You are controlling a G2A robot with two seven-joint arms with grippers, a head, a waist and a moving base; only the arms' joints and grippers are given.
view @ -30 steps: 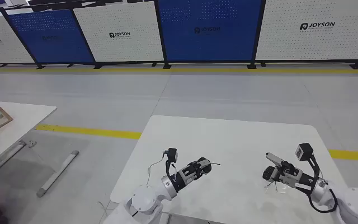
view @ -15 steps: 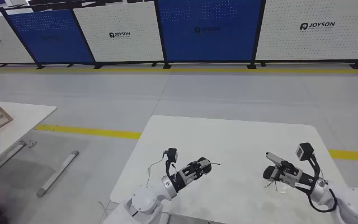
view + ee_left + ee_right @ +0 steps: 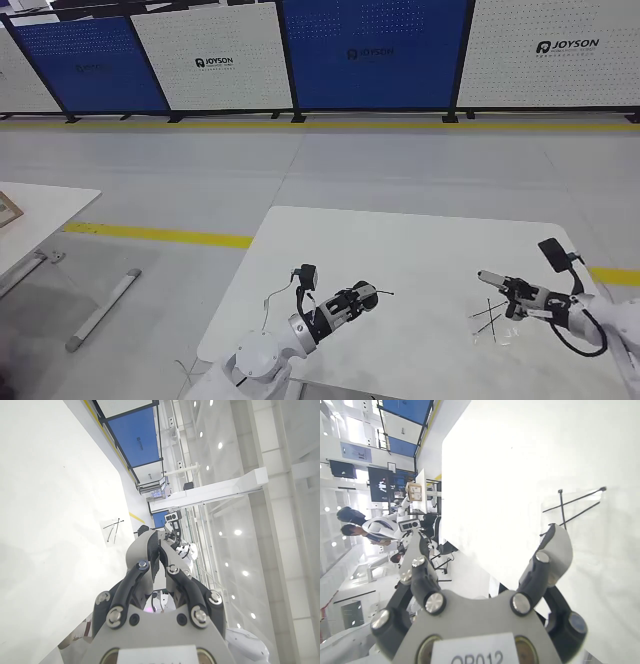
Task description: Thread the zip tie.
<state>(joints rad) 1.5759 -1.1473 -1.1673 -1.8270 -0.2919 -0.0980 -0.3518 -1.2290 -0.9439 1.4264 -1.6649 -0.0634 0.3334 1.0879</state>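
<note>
Your left gripper (image 3: 358,297) is clenched tight near the table's (image 3: 400,250) front edge. A thin black strand pokes out past its tips toward the middle, and it looks like a zip tie (image 3: 386,293), though it is too fine to be sure. Your right gripper (image 3: 494,279) hangs spread wide with nothing in it, just beside the loose zip ties (image 3: 490,318). These lie crossed over one another on a clear sheet (image 3: 548,517) on the right half of the table. Expect these ties to weigh almost nothing, to be springy along their length and slick on their flat faces, so a loose pinch will likely let one twist or slide. If you pick 1 from the pile, take it on the strap close to the blocky head, where it is stiffest. Press down squarely so the sheet does not skid under it. For threading, you will probably want each grip close to the end it is guiding, since a long free tail will whip and droop.
</note>
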